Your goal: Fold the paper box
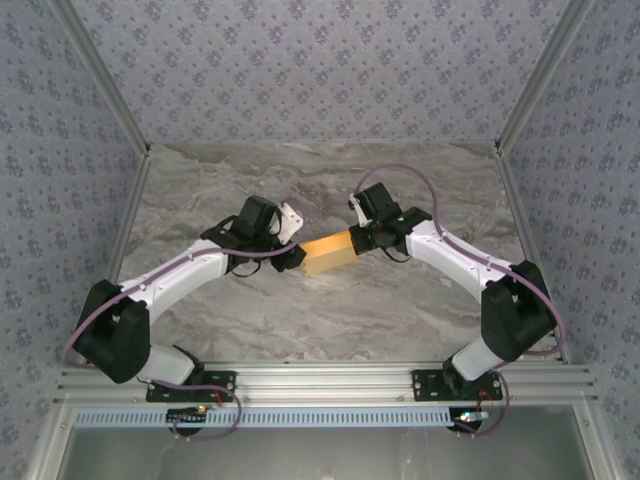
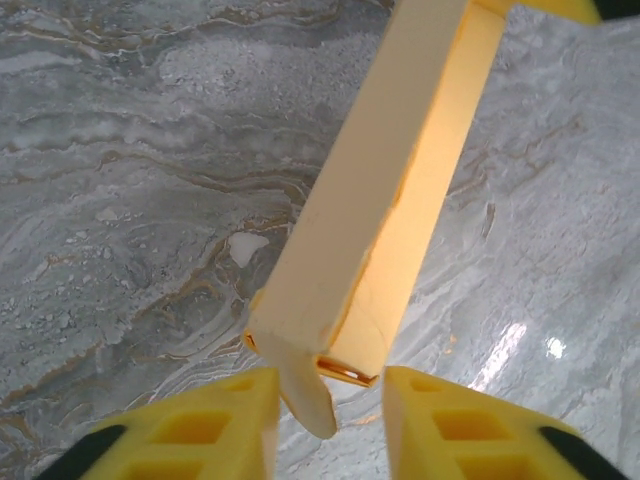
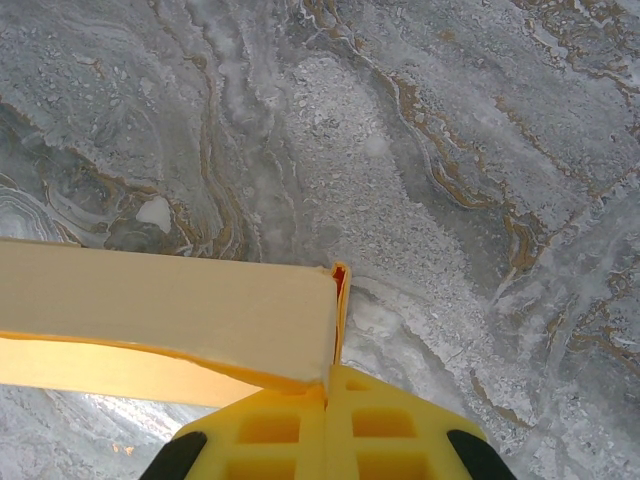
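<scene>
The paper box is a yellow-orange, long flat cardboard shape held above the marble table between the two arms. My right gripper is shut on a thin edge flap at the right end of the paper box. In the top view the right gripper meets the box's upper right corner. My left gripper stands at the other end of the paper box with its jaws apart. A small pale tongue flap hangs between the fingers, close beside the left one. The left gripper sits at the box's left end.
Aluminium frame posts and patterned walls close in the table on three sides. A metal rail carrying both arm bases runs along the near edge. Bare marble lies in front of and behind the box.
</scene>
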Tool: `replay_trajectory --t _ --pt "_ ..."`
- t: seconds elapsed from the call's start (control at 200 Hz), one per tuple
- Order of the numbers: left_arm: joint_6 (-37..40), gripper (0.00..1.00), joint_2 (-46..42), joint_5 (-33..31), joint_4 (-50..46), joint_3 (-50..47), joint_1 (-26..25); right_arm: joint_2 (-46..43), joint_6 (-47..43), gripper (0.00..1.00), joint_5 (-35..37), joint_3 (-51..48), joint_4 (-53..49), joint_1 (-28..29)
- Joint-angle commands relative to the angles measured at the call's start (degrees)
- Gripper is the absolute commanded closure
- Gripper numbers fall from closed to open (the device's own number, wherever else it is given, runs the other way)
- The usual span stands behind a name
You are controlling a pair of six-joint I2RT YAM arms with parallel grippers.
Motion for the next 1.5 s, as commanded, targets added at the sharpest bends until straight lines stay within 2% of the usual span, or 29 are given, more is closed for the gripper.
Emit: replay_trajectory --t 0.0,0.33,0.435,0.57,0.64,0.869,0.984,1.134,1.494 --pt "-1.4 0.75 0.8 -1.4 -1.1 0.8 -0.4 -1.1 1.1 0.99 0.9 1.4 -2.0 0.4" --pt "-3.4 0.91 3.0 -2.3 0.3 2.2 -0.6 -1.2 1.4 0.99 1.0 1.2 -2.0 0.8" --pt "-4.2 0.91 3.1 -2.5 0.5 2.3 -0.7 -1.1 1.4 0.99 1.1 1.1 -2.0 0.9" --pt "-4.5 0.84 2.7 -3.7 0.2 2.6 -0.9 -1.1 1.3 0.99 1.2 1.2 -2.1 0.9" --pt "-4.6 0.84 2.5 -4.2 0.3 2.7 -1.0 -1.1 1.3 0.99 1.1 1.2 -2.1 0.9" --pt "-5.8 0.96 2.8 -5.1 -0.3 3.8 -1.5 -1.0 1.6 0.99 1.0 0.9 -1.9 1.0" --pt "-9.1 1.0 2.6 -5.9 0.3 4.0 -1.7 -1.3 1.8 0.99 1.5 0.5 -1.7 1.2" --pt "-15.6 1.0 2.1 -6.1 1.6 4.0 -1.8 -2.1 2.4 0.99 2.1 -0.9 -0.5 1.8" --pt "-28.8 1.0 3.2 -2.7 4.6 4.8 -1.7 -2.5 2.9 0.99 2.5 -3.2 1.4 2.7"
